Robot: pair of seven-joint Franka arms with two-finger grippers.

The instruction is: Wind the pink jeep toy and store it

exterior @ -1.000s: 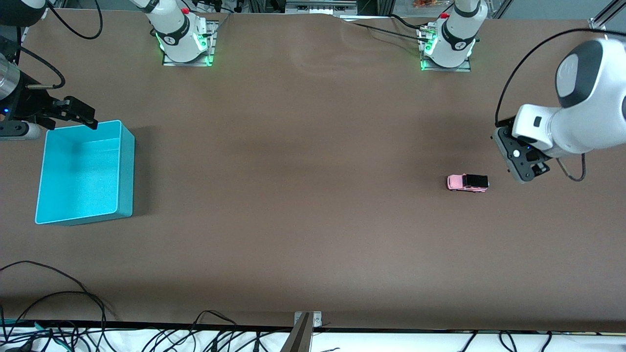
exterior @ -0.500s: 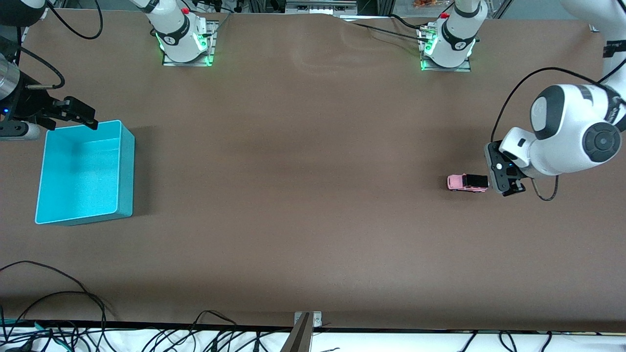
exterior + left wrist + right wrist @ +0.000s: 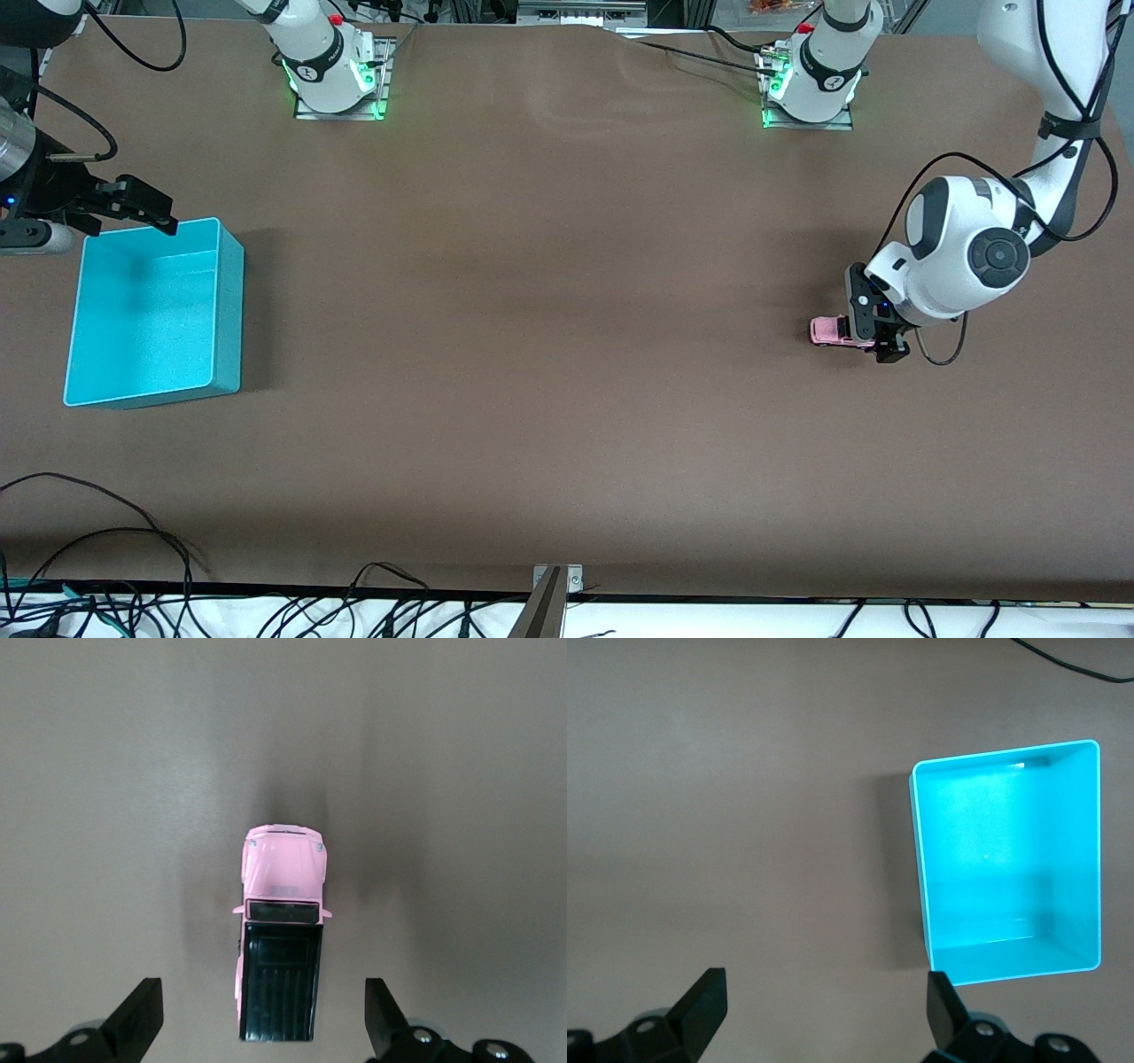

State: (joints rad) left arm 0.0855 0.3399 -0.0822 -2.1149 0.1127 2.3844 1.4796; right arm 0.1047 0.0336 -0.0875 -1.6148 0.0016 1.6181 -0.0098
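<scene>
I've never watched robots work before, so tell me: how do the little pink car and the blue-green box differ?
The pink car is tiny; the teal box is far bigger. The car is pale pink with a black rear roof; the box is one plain colour. The car lies under the open left gripper, toward the left arm's end of the table; the box sits at the right arm's end, beside the open right gripper. The box is hollow, with nothing in it. Both rest on the table.

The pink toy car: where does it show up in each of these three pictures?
Front view: the pink jeep toy sits on the brown table toward the left arm's end, partly covered by the left gripper.
Left wrist view: it fills the middle, between the open fingers.
Right wrist view: not in it; only the teal bin.
Shared landmark: the brown table.
</scene>
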